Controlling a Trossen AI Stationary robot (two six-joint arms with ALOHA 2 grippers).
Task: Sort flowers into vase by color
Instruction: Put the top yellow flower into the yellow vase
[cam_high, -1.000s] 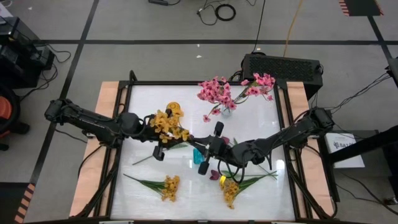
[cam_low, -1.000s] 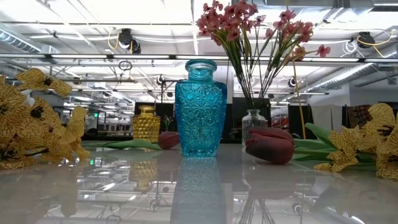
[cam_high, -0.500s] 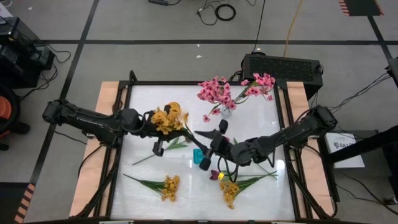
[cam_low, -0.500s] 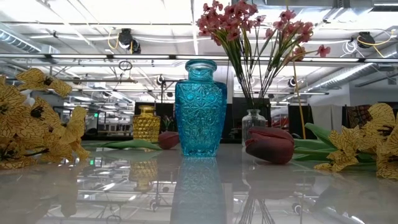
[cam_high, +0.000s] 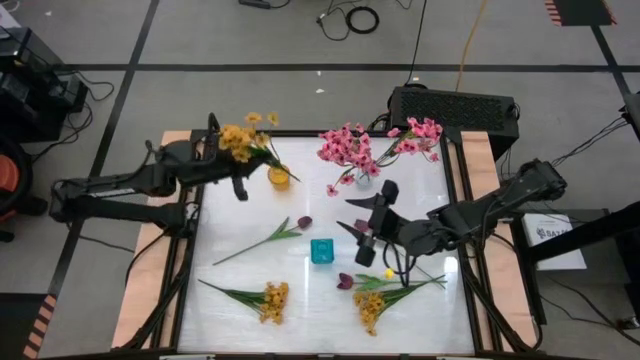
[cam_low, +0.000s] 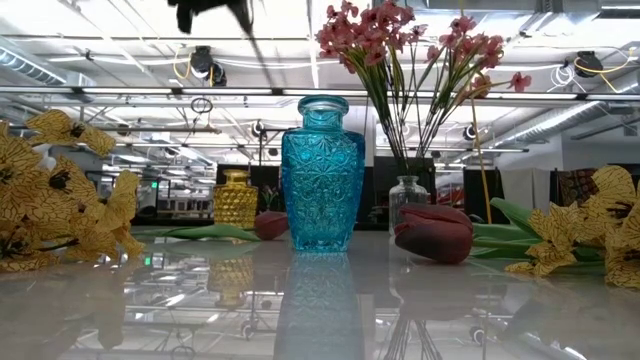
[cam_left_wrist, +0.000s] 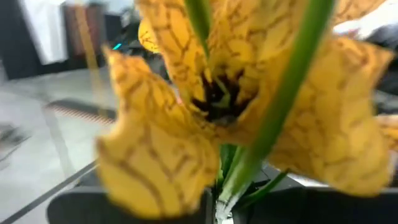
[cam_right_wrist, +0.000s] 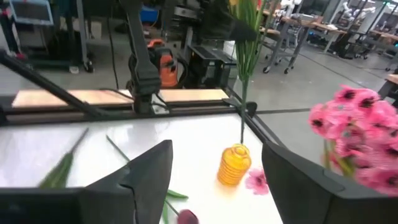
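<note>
My left gripper (cam_high: 243, 165) is up over the table's far left, shut on a yellow flower sprig (cam_high: 240, 138). The sprig's stem (cam_right_wrist: 242, 93) hangs well above the mouth of the small yellow vase (cam_right_wrist: 234, 165). My right gripper (cam_right_wrist: 217, 180) hovers open and empty right of the blue vase (cam_high: 322, 251). Pink flowers (cam_high: 352, 147) stand in the clear vase (cam_low: 408, 205). A maroon flower (cam_high: 303, 222) lies flat on the table on its stem, and another (cam_high: 345, 281) lies near the front. Two more yellow sprigs (cam_high: 272, 300) (cam_high: 370, 308) lie along the near edge. My left gripper pinches the yellow sprig's green stem (cam_left_wrist: 249, 168) just below the blossoms; the fingers show below the blossoms in its wrist view. It reaches in from the table's left. The sprig hangs upright, lifted clear of the table. Its lower end (cam_right_wrist: 241, 142) is not inside the yellow vase.
The blue vase (cam_low: 322, 175) stands mid-table and the clear vase with pink flowers at the far middle. A pink blossom (cam_high: 331, 189) droops on its stem from the clear vase. Green stems spread along the near edge. Wooden rails (cam_high: 172, 150) border the table's sides.
My left gripper has carried the yellow sprig from mid-table toward the far left, to above the yellow vase; the sprig now hangs upright. My right gripper has drawn back from the sprig toward the table's right and far side.
</note>
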